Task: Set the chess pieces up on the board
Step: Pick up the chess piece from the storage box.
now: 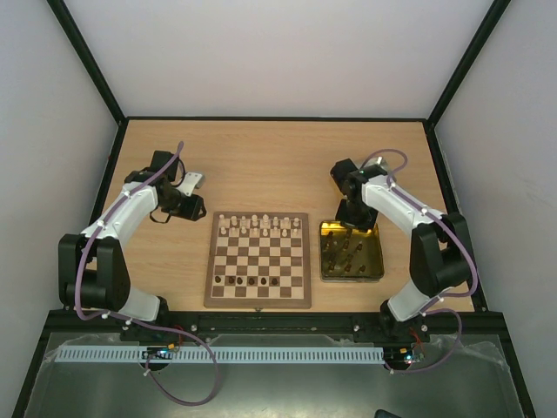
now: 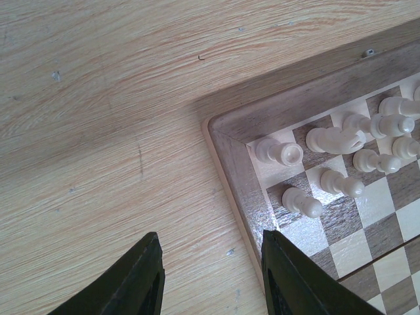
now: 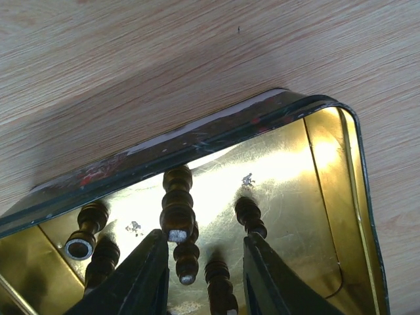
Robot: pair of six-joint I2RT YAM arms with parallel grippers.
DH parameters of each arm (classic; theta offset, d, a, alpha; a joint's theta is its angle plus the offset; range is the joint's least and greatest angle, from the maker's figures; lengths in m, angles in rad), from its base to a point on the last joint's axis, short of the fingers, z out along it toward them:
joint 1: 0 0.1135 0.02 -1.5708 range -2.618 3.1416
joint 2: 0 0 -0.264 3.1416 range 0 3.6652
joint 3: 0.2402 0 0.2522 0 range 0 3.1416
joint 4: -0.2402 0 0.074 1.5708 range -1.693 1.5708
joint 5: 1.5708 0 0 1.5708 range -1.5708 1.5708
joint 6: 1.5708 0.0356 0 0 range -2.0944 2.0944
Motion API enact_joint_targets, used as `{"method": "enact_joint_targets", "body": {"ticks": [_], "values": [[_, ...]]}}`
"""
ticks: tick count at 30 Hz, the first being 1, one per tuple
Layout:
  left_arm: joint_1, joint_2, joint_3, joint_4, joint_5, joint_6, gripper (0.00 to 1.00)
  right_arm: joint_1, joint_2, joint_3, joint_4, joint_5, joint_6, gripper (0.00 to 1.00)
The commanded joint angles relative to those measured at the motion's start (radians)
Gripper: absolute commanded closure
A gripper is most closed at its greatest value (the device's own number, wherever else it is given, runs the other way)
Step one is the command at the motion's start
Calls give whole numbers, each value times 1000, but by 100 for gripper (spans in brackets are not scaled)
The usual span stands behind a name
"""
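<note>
The board (image 1: 258, 261) lies in the middle of the table. Pale chess pieces (image 1: 259, 225) fill its far rows, and a few dark ones (image 1: 246, 280) stand on its second row from the near edge. More dark chess pieces (image 3: 177, 209) lie in a gold tin (image 1: 372, 261) to the board's right. My right gripper (image 3: 203, 262) hangs open over the tin's far end, with two lying dark pieces (image 3: 187, 252) between its fingers (image 3: 141, 279) and none gripped. My left gripper (image 2: 210, 275) is open and empty over bare table, just beside the board's far left corner (image 2: 226, 131), close to the pale pieces (image 2: 302, 202).
The gold tin's dark rim (image 3: 197, 134) runs across the right wrist view just ahead of the fingers. Black frame rails (image 1: 113, 165) edge the table on both sides. Bare wood (image 1: 270, 165) stretches behind the board.
</note>
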Motion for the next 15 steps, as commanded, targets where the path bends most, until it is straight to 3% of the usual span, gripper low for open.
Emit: {"method": "enact_joint_targets", "body": {"ticks": [1, 15], "values": [[-2, -13, -10, -5, 0, 0, 58, -11, 27, -20, 31, 6, -29, 70], [-1, -2, -8, -8, -1, 1, 58, -14, 49, -47, 74, -20, -37, 71]]}}
